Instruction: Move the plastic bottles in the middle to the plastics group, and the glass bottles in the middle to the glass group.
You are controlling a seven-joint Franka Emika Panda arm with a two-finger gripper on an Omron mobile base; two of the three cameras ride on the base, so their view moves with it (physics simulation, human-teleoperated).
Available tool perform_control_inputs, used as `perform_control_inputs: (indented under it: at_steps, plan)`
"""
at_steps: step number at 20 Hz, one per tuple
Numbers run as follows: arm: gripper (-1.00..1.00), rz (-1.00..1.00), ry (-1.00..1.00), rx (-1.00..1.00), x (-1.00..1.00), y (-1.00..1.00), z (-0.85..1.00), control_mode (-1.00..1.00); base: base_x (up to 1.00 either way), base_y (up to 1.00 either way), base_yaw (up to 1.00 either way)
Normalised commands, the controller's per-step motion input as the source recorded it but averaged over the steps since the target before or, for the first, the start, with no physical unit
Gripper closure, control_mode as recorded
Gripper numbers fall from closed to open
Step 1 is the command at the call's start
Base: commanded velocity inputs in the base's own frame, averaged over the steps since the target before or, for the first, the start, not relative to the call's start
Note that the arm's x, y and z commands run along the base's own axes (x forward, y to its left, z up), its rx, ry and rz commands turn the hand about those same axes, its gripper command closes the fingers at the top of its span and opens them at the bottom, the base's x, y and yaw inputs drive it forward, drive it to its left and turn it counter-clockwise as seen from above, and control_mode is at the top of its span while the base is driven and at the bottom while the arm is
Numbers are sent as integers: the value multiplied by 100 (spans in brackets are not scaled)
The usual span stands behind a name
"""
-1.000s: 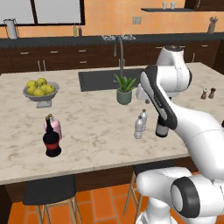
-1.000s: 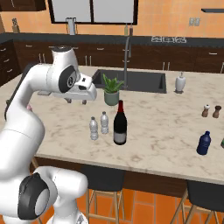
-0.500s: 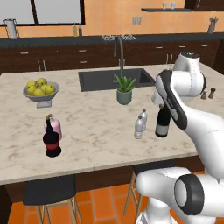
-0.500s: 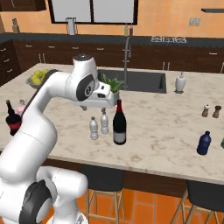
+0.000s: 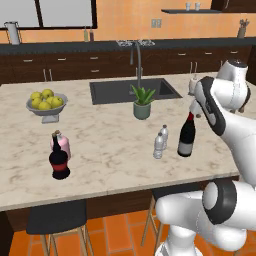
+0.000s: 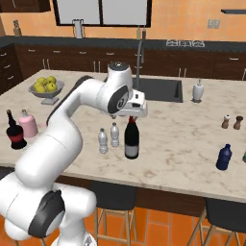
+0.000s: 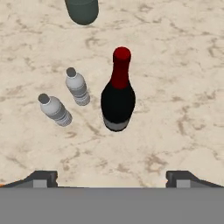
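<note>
A tall dark wine bottle with a red foil neck stands mid-counter. Just left of it stand two small clear plastic bottles, the second one closer to the wine bottle. My gripper hovers open above the counter on the near side of the wine bottle, holding nothing. At the far left of the counter is the glass group: a squat dark red-labelled bottle and a short pink bottle.
A potted plant stands behind the bottles, in front of the sink. A fruit bowl sits at the back left. To the right are a white soap dispenser, two shakers and a blue bottle.
The arm has swung right, from near the plant to the near side of the wine bottle. The jaws have spread wide.
</note>
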Motion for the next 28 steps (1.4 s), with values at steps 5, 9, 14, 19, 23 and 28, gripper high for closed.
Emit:
perform_control_inputs:
  at_steps: [5,9,14,19,23,28]
  plan:
    - [-100,8,5,-1,57,-2,-3,-100,0,0,0]
    - [-100,3,16,-11,30,14,-31,-100,0,0,0]
    - [-100,1,0,-1,16,4,-45,-100,0,0,0]
    - [-100,0,-8,0,13,1,-35,-100,0,0,0]
    - [-100,0,-8,0,16,0,-26,-100,0,0,0]
    - [-100,0,-2,0,7,0,-16,-100,0,0,0]
